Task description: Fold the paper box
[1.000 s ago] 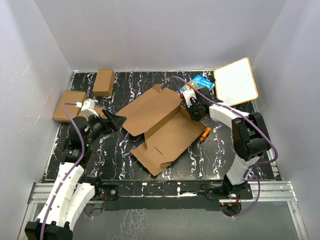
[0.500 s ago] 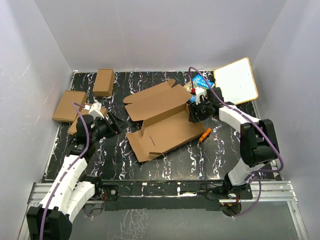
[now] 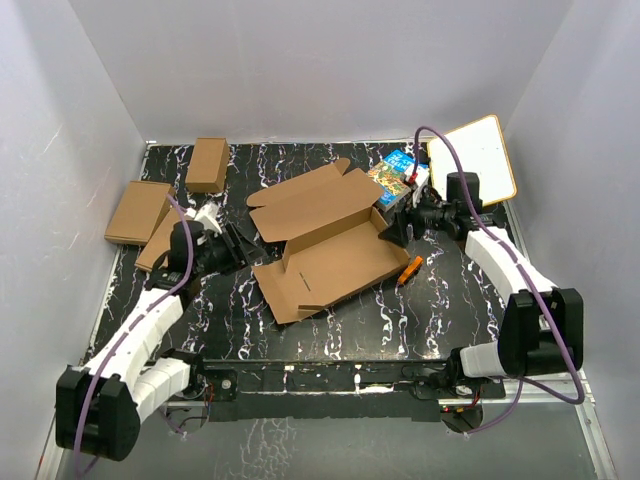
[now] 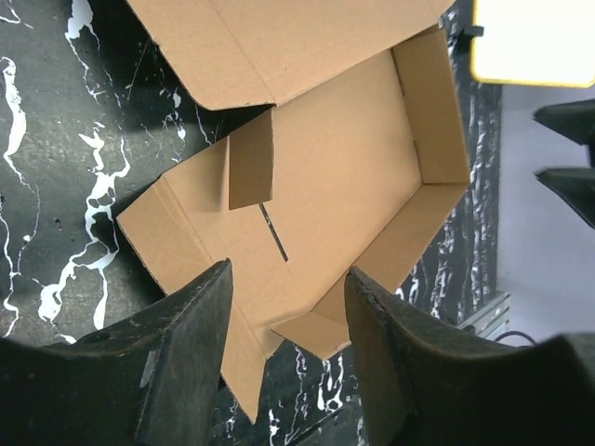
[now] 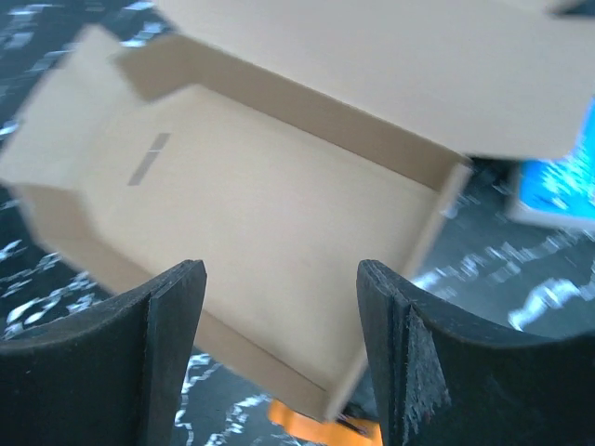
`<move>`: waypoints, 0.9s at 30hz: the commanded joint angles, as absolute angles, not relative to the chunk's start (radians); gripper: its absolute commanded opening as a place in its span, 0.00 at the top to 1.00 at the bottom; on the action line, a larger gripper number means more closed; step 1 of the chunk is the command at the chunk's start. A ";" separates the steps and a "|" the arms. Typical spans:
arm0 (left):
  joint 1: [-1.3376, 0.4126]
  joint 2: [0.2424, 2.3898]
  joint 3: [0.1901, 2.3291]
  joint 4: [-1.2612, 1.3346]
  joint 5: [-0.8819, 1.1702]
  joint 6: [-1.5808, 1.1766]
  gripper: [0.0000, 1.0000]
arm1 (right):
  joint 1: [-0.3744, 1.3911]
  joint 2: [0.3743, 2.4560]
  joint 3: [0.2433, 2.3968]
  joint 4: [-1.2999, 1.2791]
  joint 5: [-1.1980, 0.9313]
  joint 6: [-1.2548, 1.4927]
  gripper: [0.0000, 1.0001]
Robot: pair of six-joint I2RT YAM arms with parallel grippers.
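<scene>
The paper box (image 3: 330, 262) lies open in the middle of the marbled table, a shallow brown tray with raised side walls and its lid panel (image 3: 312, 203) spread flat behind it. My left gripper (image 3: 240, 243) is low at the tray's left end, open, a short way off the cardboard. Its wrist view looks along the tray (image 4: 353, 177) between the open left gripper (image 4: 288, 274). My right gripper (image 3: 391, 228) is just off the tray's right end wall, open and holding nothing. In the right wrist view the box (image 5: 270, 204) shows blurred beyond the open right gripper (image 5: 279, 274).
Small folded cardboard boxes (image 3: 207, 163) (image 3: 138, 210) sit at the back left. A blue book (image 3: 396, 170) and a white board (image 3: 472, 162) lie at the back right. An orange object (image 3: 409, 270) rests by the tray's right corner, and shows again (image 5: 316, 429) in the right wrist view.
My right gripper opened, let go of the box's right end and rose. The box swung round and settled. My left gripper's jaws narrowed a little.
</scene>
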State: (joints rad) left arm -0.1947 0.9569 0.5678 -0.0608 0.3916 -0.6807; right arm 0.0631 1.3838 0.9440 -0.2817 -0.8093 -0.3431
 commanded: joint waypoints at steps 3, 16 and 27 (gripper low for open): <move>-0.318 1.036 0.689 -0.096 0.230 -0.601 0.54 | 0.128 1.334 0.914 -0.252 -1.347 -0.624 0.28; -0.390 1.095 0.624 -0.052 0.135 -0.550 0.78 | 0.272 1.409 0.913 -0.937 -1.158 -1.745 0.12; -0.405 1.292 0.592 0.187 0.200 -0.497 0.98 | 0.369 1.448 0.831 -0.721 -0.984 -1.593 0.25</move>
State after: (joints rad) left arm -0.3897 1.2583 0.5991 0.0631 0.1726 -0.5297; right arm 0.3367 1.4326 0.8391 -0.8272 -1.0157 -1.5921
